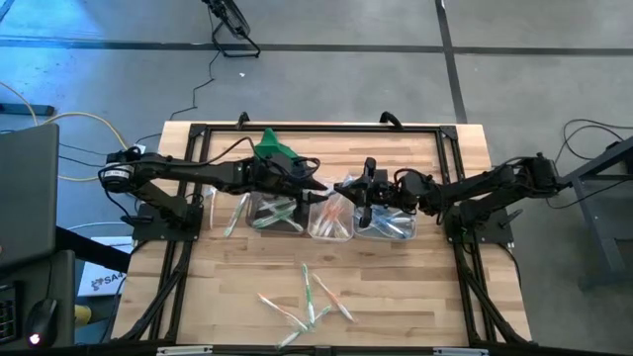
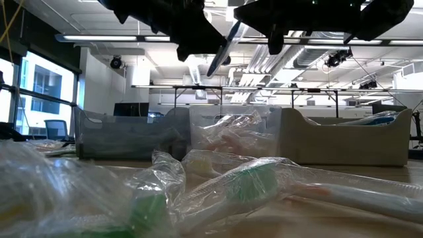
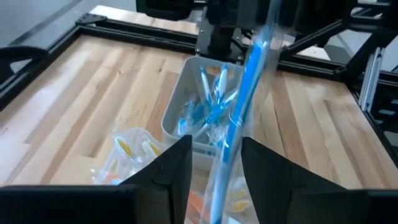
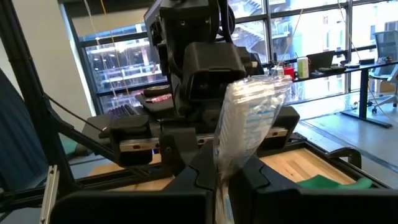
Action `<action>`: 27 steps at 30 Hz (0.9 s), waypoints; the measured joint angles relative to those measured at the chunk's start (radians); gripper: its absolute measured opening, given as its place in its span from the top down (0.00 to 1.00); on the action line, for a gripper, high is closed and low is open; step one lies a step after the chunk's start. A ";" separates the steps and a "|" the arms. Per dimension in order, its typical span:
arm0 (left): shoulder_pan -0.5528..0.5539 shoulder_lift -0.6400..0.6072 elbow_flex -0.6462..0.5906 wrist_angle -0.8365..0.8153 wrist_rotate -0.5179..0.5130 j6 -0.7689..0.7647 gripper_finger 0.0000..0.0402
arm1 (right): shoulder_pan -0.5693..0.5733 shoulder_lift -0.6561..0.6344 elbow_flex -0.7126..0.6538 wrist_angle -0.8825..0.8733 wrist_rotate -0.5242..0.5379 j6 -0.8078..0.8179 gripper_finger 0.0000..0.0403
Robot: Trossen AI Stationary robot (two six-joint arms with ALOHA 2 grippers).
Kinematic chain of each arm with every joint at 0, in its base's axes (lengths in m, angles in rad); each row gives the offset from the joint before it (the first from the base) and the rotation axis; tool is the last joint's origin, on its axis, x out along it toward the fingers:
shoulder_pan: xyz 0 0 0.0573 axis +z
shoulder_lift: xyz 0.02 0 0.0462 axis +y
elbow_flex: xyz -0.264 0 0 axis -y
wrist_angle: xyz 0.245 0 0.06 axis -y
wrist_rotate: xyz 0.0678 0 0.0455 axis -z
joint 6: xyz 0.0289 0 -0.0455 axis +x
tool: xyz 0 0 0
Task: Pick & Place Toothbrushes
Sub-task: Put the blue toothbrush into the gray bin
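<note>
A: From above, where are the arms?

B: Both meet over the three tubs (image 1: 326,218) mid-table. The left gripper (image 1: 318,190) and right gripper (image 1: 364,194) face each other above the middle tub. Loose toothbrushes (image 1: 309,297) lie scattered near the table's (image 1: 435,287) front edge, and a green cloth (image 1: 275,148) sits behind the tubs.

A: And at table height?

B: Wrapped toothbrushes (image 2: 231,182) fill the foreground. A wrapped brush (image 2: 223,46) hangs tilted under the dark grippers, above the tubs (image 2: 125,135).

A: Left wrist?

B: Its fingers (image 3: 174,165) stand apart, with a blue toothbrush (image 3: 239,118) in clear wrap passing between them. I cannot tell if they touch it. Beyond is a tub of blue brushes (image 3: 208,102).

A: Right wrist?

B: The right gripper (image 4: 219,177) is pinched shut on the wrapped toothbrush (image 4: 249,121), which stands up in front of the left arm.
</note>
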 joint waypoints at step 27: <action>-0.077 -0.248 -0.143 -0.007 -0.142 0.132 0.66 | 0.003 -0.004 -0.001 -0.080 0.031 -0.005 0.98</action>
